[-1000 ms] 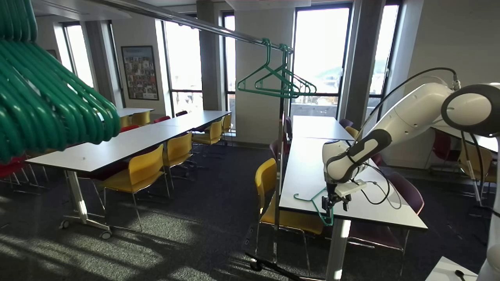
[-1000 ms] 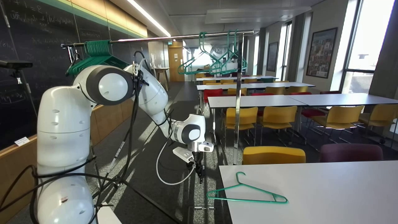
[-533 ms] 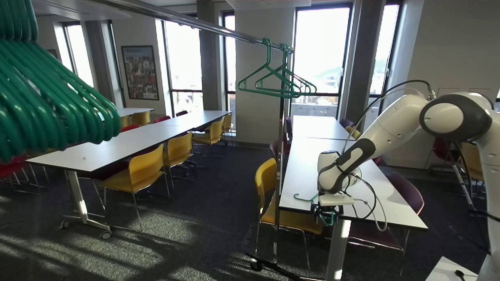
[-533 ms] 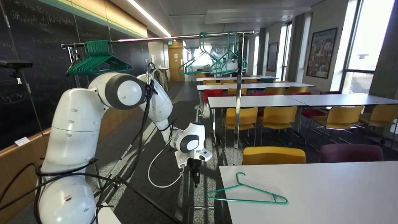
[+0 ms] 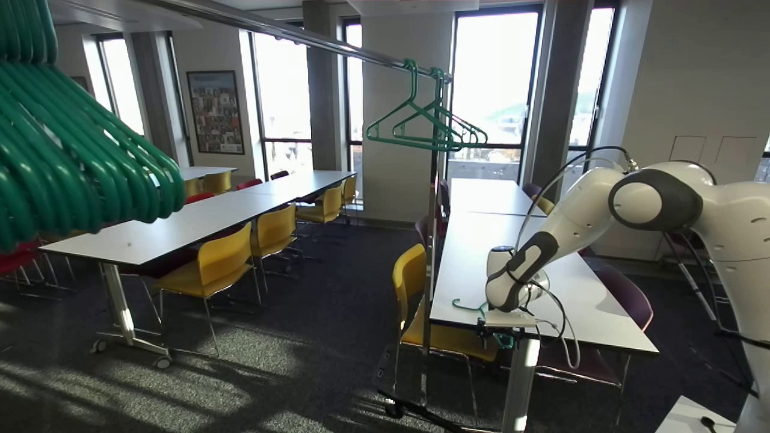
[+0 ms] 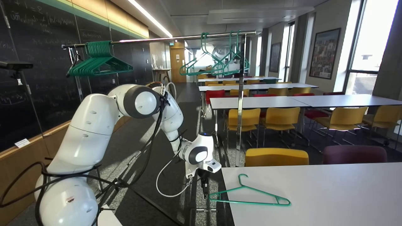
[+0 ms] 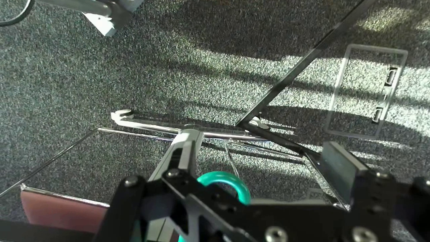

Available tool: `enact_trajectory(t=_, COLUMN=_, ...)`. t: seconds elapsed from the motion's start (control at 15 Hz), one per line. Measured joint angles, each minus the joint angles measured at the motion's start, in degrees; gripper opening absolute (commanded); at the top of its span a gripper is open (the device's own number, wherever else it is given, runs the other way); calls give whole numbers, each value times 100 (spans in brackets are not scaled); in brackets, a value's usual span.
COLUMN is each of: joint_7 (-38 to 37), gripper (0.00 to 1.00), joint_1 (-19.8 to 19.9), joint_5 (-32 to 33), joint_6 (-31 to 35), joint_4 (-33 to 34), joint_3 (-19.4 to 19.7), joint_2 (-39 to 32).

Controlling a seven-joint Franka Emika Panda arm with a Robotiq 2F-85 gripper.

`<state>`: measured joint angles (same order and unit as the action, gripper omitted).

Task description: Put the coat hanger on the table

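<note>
The teal-green coat hanger [image 6: 254, 203] lies flat on the white table [image 6: 329, 188], one end sticking out past its short edge. Its hook [image 5: 466, 305] points toward the yellow-chair side. My gripper [image 6: 205, 196] points down just outside that edge, close beside the overhanging end; in an exterior view the gripper [image 5: 490, 334] partly covers the hanger. In the wrist view the jaws [image 7: 264, 161] are wide apart with nothing clamped. A curved green piece of the hanger [image 7: 237, 185] shows behind the left finger's linkage; the rest of it is hidden there.
A metal rack post [image 6: 240, 125] stands beside the table, its bar carrying a green hanger bunch [image 6: 100, 64] and a few separate hangers [image 6: 204, 67]. A yellow chair [image 6: 276, 157] and purple chair [image 6: 355, 153] line the table. A table leg [image 7: 191, 141] is below the gripper.
My gripper has moved down and turned, and now sits nearer the table edge and the hanger's overhanging end. The hanger has not moved.
</note>
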<state>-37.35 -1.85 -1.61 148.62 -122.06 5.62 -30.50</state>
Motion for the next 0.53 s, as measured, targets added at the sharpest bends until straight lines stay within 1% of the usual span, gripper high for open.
enact_trajectory(t=0.33, joint_7=1, gripper=100, joint_1=0, joint_5=-146, joint_6=0, joint_4=430, joint_3=45, joint_2=-371)
enact_trajectory(t=0.53, joint_7=15, gripper=100, joint_1=-5, joint_5=-235, joint_6=0, joint_4=583, joint_3=33, joint_2=-473)
